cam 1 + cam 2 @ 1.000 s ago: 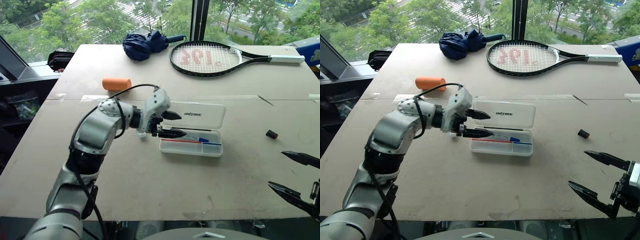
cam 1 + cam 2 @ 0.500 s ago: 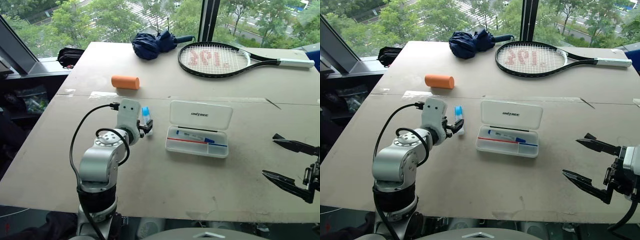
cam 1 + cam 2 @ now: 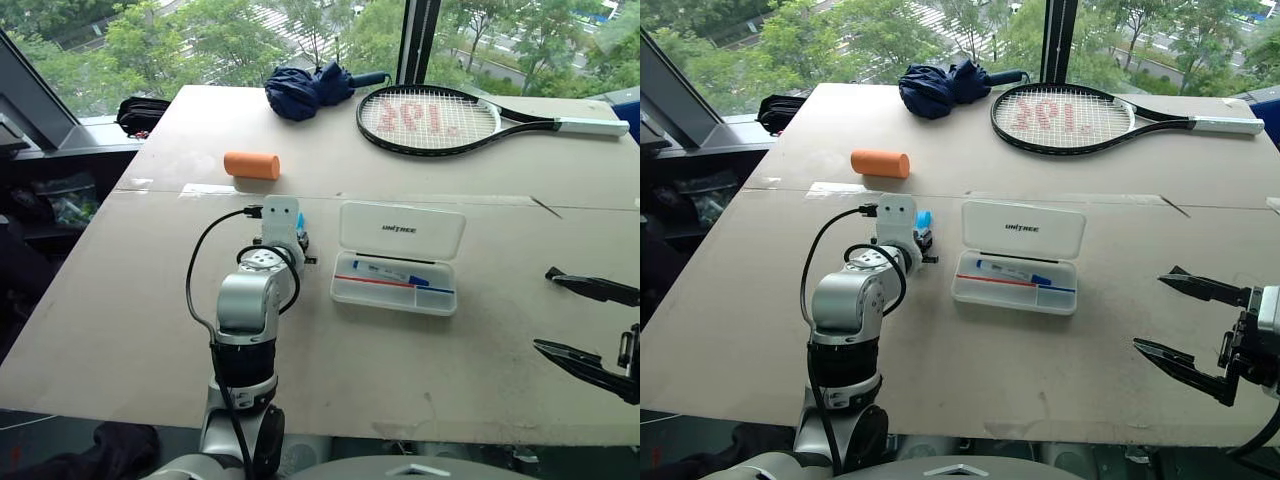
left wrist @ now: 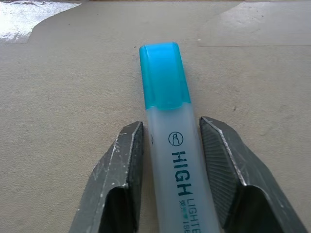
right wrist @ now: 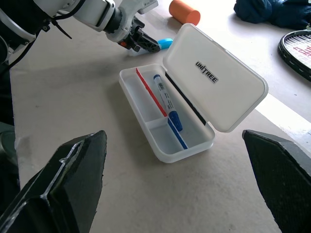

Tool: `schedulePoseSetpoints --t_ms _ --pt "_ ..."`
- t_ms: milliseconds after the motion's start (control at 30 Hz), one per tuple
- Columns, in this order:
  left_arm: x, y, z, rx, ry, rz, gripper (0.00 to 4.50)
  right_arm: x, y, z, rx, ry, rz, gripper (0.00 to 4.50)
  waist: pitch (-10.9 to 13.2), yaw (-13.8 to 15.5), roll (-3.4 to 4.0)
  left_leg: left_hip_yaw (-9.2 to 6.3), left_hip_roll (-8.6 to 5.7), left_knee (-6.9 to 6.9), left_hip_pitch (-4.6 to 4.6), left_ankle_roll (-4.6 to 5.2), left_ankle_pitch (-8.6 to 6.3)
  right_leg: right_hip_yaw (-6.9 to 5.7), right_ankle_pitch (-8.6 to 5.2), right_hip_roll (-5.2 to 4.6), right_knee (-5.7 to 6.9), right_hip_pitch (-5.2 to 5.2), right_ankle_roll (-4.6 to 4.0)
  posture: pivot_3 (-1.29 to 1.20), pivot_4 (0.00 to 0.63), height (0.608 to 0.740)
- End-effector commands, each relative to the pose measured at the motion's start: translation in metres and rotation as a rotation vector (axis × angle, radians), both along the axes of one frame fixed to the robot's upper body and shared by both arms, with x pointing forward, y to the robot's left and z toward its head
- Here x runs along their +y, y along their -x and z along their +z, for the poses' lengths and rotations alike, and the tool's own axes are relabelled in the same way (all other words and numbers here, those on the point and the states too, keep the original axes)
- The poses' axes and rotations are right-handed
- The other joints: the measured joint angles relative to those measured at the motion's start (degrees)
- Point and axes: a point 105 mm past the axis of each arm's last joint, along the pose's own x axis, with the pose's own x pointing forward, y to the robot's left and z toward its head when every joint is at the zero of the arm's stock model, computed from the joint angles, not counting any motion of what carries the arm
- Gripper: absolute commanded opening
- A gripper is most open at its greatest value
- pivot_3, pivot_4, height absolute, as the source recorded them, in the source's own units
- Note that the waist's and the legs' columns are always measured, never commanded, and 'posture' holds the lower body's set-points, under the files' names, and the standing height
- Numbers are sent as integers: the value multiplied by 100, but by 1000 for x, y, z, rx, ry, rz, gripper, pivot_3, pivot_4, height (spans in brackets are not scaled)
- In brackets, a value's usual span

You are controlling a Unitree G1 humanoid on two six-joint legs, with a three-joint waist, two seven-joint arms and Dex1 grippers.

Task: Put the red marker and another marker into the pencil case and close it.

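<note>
The white pencil case (image 3: 392,298) lies open mid-table, its "UNITREE" lid (image 3: 403,230) folded back. A white marker with blue ends (image 5: 165,99) lies in the tray beside a thin red-and-blue stripe; I cannot tell whether it is the red marker. Left of the case a blue-capped highlighter (image 4: 167,97) rests on the table. My left gripper (image 4: 170,127) reaches down over it, one finger along each side of its barrel, not yet pressed on it. My right gripper (image 3: 590,320) hovers at the table's near right corner, open and holding nothing.
An orange cylinder (image 3: 250,165) lies behind the highlighter. A folded navy umbrella (image 3: 305,88) and a tennis racket (image 3: 430,118) sit at the far edge. A black bag (image 3: 140,112) rests off the table's far left corner.
My left gripper left the pencil case, swung left and down to the highlighter, and its fingers narrowed around the barrel. The head camera shifted. The right gripper stayed open and nearly still.
</note>
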Motion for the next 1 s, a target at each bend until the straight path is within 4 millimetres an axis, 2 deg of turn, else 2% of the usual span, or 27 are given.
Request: schedulePoseSetpoints --t_ms 33,67,133,200,233,367,500,567,700,867,1000 --pt "10 3 -3 -13 -4 -1 759 0 4 9 -39 13 0 4500 -4 -5 1 1 0 0 1 0 0 1 0 0 0 0 0 0 150 730" --pt "13 3 -1 -30 -5 -2 759 0 5 9 -39 12 -1 4500 -4 -8 2 1 0 0 1 0 0 0 0 0 0 0 0 0 150 730" --pt "21 3 19 -146 49 -56 759 1 6 8 -38 10 -6 4500 -5 -42 3 1 1 0 3 0 0 1 0 1 1 0 0 0 150 730" --pt "12 18 48 -234 225 -350 759 0 8 6 -35 5 -15 4500 -3 -91 2 0 8 -1 2 -1 0 2 0 6 2 -2 -1 0 150 730" --pt "6 32 56 -228 230 -526 759 -1 9 6 -33 3 -20 4500 -1 -126 0 -3 12 -1 -2 -2 1 0 0 8 3 -6 -2 0 150 730" --pt "-7 86 58 -38 168 -1081 759 -7 11 3 -33 5 -47 4500 -1 -143 10 1 19 -12 0 -9 4 -6 -2 14 -2 -11 -5 0 150 730" --pt "-24 99 49 14 -16 -1423 759 -8 12 -1 -34 -2 -71 4500 -7 -77 23 7 -5 -13 4 -6 3 -3 -4 -11 -15 3 -8 0 150 730" --pt "-43 90 43 -8 -112 -1534 759 -5 15 -3 -31 -4 -73 4500 -6 -33 21 10 -8 -8 4 -5 3 0 -10 -12 -17 6 -19 0 150 730" --pt "-67 83 38 14 -149 -1646 759 -5 21 -6 -20 0 -85 4500 -4 -37 17 14 -8 3 -7 0 2 6 -1 -2 -16 1 -2 0 150 730" --pt "-83 74 31 46 -223 -1711 759 -6 26 -9 -11 11 -92 4500 -4 -169 17 7 -2 3 -8 4 -1 0 -2 13 -8 -5 0 0 150 730" --pt "-86 65 25 58 -297 -1711 759 -5 28 -8 -12 13 -98 4500 -4 -171 19 8 1 3 -2 4 -1 1 -2 19 -2 -6 0 0 150 730"
